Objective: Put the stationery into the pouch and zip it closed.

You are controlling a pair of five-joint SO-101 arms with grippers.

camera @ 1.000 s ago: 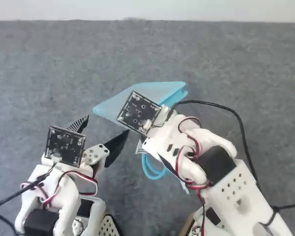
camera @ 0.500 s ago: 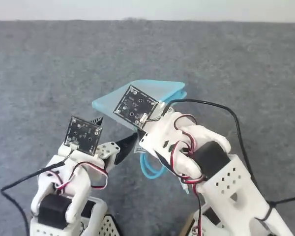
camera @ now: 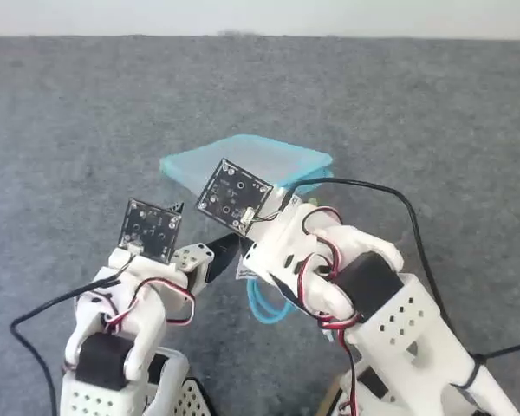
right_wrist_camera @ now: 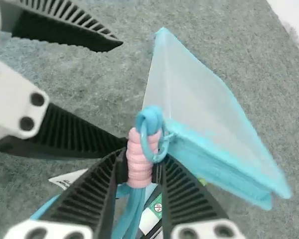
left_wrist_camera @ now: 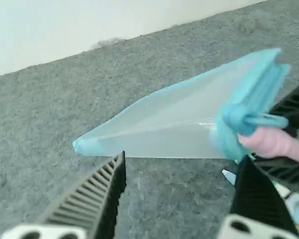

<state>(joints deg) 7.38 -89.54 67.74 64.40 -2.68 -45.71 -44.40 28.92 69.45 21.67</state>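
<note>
Change: left arm has moved in toward the pouch; the pouch shows a broader face in the high view.
Right gripper: fingers pinching the pink zipper pull; a blue ring sits at the pull's end.
Left gripper: fingers spread, holding nothing, close beside the pouch's long edge.
Pouch: light blue, see-through, tilted, zipper end raised at the pull.
Cord: blue, hanging in a loop from the pull under the right arm.
</note>
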